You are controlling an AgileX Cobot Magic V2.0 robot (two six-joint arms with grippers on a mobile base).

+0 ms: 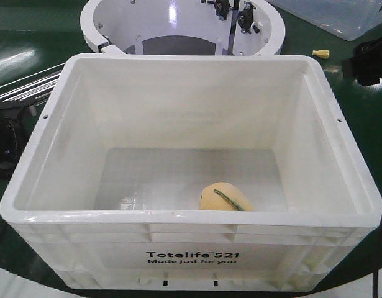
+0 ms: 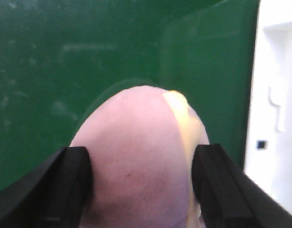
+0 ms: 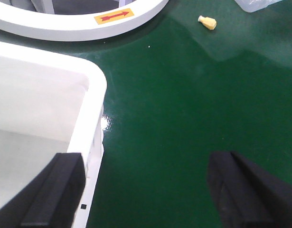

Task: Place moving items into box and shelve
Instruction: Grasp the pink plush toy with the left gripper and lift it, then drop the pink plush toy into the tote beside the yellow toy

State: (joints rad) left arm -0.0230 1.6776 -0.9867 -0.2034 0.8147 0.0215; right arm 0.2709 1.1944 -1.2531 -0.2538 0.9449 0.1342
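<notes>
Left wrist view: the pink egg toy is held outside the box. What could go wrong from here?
The left gripper pinches the soft pink toy at its sides over the green floor; it might slip and land outside the box.
The box wall is close beside it, so lifting over may clip the rim.
The open right gripper hangs at the box corner and could bump it.

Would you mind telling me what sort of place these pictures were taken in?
Probably a robot test cell set up for packing, not a home: a glossy green surface, a white Totelife tote, and a round white machine housing with an arrow label.
</notes>
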